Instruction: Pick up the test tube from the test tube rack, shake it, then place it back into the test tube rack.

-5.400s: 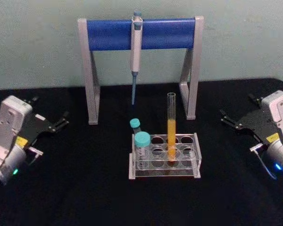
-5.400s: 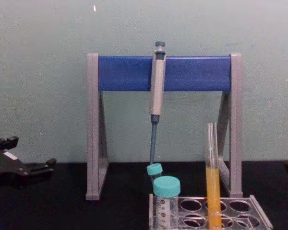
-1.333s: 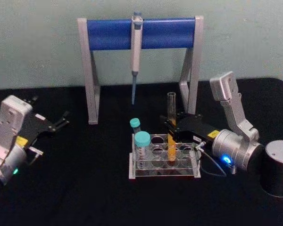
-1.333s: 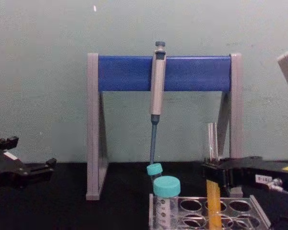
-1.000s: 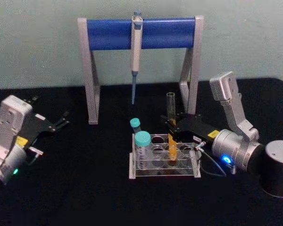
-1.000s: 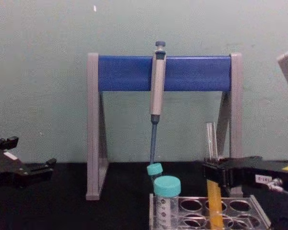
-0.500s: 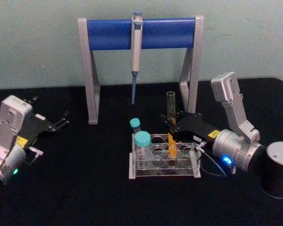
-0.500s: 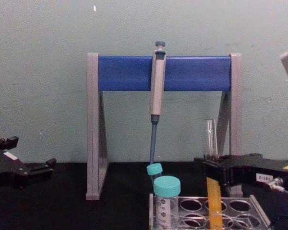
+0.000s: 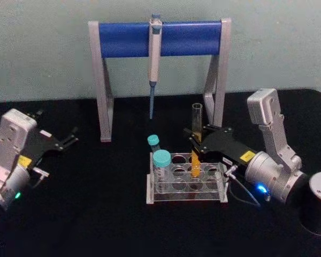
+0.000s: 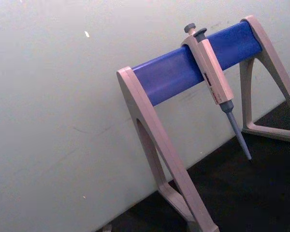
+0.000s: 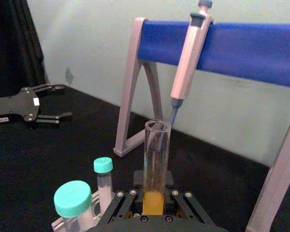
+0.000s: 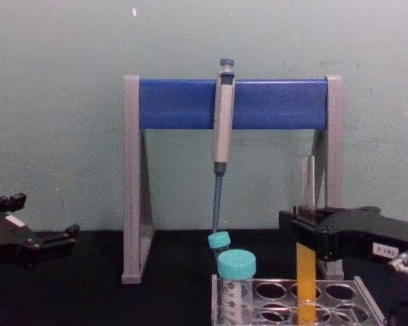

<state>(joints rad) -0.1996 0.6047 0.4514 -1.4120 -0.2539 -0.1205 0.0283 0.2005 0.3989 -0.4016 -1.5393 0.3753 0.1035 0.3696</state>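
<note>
The right gripper (image 9: 196, 140), earlier parked by the desk's (image 9: 96, 214) right edge, has reached in over the low clear plastic rack (image 9: 185, 196). Its fingers (image 12: 290, 234) now clamp the tall clear glass tube of orange-yellow liquid (image 9: 196, 115), which is lifted slightly.

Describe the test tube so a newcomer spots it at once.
In front of the blue-barred pipette stand sits a low clear test tube rack. The test tube stands in its right half, gripped by the right gripper. Unlike the short teal-capped tubes at its left end, it is tall, slim, capless, with orange liquid.
</note>
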